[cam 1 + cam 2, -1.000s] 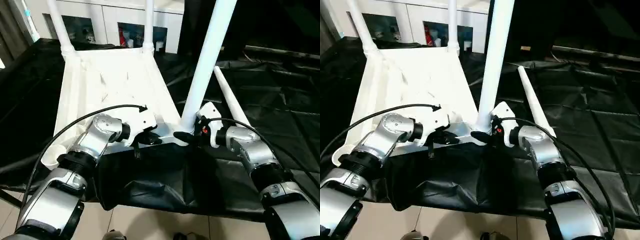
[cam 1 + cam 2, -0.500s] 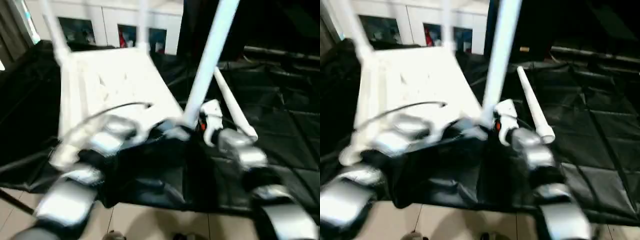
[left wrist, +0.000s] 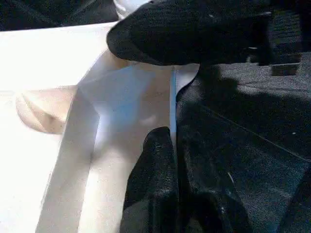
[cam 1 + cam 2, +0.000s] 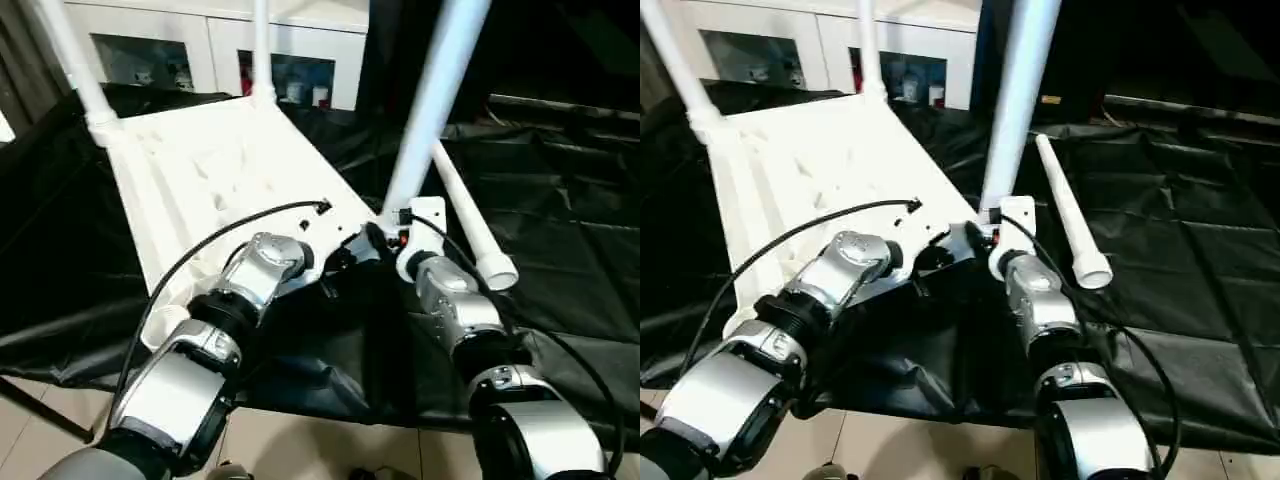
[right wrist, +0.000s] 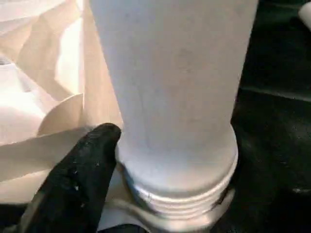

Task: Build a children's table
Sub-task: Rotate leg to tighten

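The tabletop (image 4: 210,180) lies underside up on a black cloth (image 4: 560,230), its near edge toward the robot. Two legs (image 4: 75,60) stand in its far corner sockets, one at the left and one (image 4: 260,50) further right. The left gripper (image 4: 335,262) sits at the near rim: in the left wrist view its fingers (image 3: 155,184) are pinched tight on the thin white rim wall, close to the near right corner. A third leg (image 4: 430,100) stands upright in that corner socket. The right gripper (image 4: 380,240) is at this leg's foot; the right wrist view shows one black finger (image 5: 77,179) lying against the threaded base on one side, and the other finger is hidden, so I cannot tell whether it clasps the leg or stands loose. Right of it, the fourth leg (image 4: 470,225) lies loose on the cloth, just beside the tabletop's right edge.
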You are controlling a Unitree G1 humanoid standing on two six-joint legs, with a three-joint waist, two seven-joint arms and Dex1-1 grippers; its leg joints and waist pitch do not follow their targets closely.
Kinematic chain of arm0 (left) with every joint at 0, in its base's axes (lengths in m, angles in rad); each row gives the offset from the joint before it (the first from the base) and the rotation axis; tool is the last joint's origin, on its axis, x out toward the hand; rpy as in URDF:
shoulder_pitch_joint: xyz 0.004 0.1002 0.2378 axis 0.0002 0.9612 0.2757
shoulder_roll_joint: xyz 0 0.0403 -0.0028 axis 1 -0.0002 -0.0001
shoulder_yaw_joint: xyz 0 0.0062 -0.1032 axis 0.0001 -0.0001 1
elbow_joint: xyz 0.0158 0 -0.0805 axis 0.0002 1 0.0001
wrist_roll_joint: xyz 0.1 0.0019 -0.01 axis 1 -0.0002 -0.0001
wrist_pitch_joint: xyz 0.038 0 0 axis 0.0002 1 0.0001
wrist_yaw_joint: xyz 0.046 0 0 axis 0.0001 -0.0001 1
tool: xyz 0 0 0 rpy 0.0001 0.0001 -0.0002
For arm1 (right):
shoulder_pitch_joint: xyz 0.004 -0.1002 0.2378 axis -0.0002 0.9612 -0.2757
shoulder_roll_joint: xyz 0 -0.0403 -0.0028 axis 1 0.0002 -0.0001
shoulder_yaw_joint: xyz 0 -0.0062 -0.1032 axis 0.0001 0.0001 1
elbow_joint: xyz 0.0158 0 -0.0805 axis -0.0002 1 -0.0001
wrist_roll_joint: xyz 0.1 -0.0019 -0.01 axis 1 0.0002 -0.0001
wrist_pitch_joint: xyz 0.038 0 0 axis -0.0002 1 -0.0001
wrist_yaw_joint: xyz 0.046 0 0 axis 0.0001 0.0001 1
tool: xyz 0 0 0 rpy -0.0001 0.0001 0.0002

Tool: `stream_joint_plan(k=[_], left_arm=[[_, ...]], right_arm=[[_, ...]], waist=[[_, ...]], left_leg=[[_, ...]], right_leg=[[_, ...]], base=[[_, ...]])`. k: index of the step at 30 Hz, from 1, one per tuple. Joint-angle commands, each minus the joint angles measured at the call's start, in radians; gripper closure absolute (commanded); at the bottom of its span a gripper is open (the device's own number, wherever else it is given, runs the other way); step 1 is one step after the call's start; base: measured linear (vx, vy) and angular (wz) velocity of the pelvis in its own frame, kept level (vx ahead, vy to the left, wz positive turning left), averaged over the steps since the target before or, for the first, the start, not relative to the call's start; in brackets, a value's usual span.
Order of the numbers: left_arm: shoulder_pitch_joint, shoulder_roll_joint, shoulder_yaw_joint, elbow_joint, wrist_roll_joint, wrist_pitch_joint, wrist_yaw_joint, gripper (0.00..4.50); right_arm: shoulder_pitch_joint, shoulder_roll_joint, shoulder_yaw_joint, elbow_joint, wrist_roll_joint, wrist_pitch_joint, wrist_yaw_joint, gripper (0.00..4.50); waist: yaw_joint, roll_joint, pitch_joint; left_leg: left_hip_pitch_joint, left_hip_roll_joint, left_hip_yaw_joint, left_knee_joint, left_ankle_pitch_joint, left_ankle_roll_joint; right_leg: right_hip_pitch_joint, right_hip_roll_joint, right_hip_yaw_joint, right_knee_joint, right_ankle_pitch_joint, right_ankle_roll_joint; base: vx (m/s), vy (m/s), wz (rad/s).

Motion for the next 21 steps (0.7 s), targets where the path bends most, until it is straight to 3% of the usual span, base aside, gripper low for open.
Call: stream_joint_plan(k=[1, 6, 13, 21], left_arm=[[0.017, 0.007, 0.015, -0.015, -0.017, -0.074, -0.023, 4.5], [0.052, 0.073, 0.002, -0.054, -0.029, -0.125, -0.153, 4.5], [0.107, 0.164, -0.015, -0.13, -0.07, -0.174, -0.36, 4.5], [0.142, 0.233, -0.033, -0.189, -0.07, -0.183, -0.491, 4.5]], right_arm=[[0.008, -0.008, 0.066, -0.009, -0.024, -0.011, 0.112, 0.84], [0.035, -0.095, 0.1, -0.057, -0.037, -0.022, 0.294, 0.84], [0.064, -0.207, 0.164, -0.125, -0.035, -0.013, 0.533, 0.84], [0.069, -0.237, 0.177, -0.159, -0.018, 0.008, 0.648, 0.84]], waist=[[-0.001, -0.002, -0.071], [-0.004, -0.005, -0.07], [0.0, 0.001, -0.071], [0.0, 0.004, -0.071]], left_leg=[[-0.011, -0.005, 0.008, -0.065, -0.165, 0.075], [-0.014, -0.005, 0.008, -0.064, -0.146, 0.091], [-0.009, 0.005, 0.008, -0.066, -0.146, 0.092], [-0.008, 0.01, 0.009, -0.068, -0.136, 0.078]], right_leg=[[0.078, -0.049, 0.047, -0.094, -0.379, -0.093], [0.079, -0.05, 0.047, -0.094, -0.392, -0.086], [0.078, -0.051, 0.051, -0.084, -0.329, -0.131], [0.078, -0.052, 0.056, -0.073, -0.275, -0.161]], base=[[0.0, 0.0, 0.0], [0.0, 0.0, 0.0], [0.0, 0.0, 0.0], [0.0, 0.0, 0.0]])
